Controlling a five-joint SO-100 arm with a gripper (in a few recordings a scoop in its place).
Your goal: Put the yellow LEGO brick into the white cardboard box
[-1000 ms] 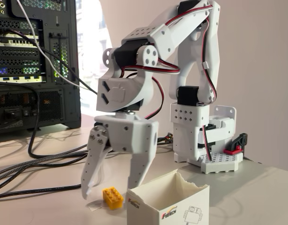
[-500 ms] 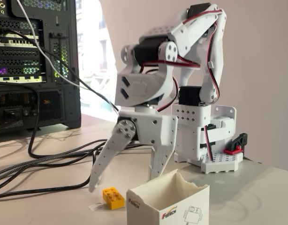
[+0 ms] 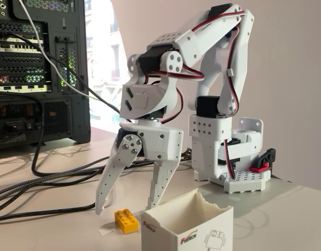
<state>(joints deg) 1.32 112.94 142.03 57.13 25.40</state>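
Nearest in the fixed view, the white cardboard box [image 3: 189, 225] is set at the table's front edge with its torn rim up and its mouth open, so a brick can be dropped in from above. Just to its left, the yellow brick [image 3: 126, 220] is seen lying flat on the table [image 3: 56, 230], studs up, apart from the box wall and touched by nothing. Above and slightly behind it, the gripper [image 3: 128, 205] is held tips down with its two fingers spread wide and nothing between them; the gap looks ample for the brick, so this is judged to be a lining-up for the grasp, with a small shift and a descent likely needed. Behind, the arm's base [image 3: 215, 151] is clamped on a studded plate, and cables [image 3: 45, 180] run to a computer case [image 3: 40, 73] at the back left
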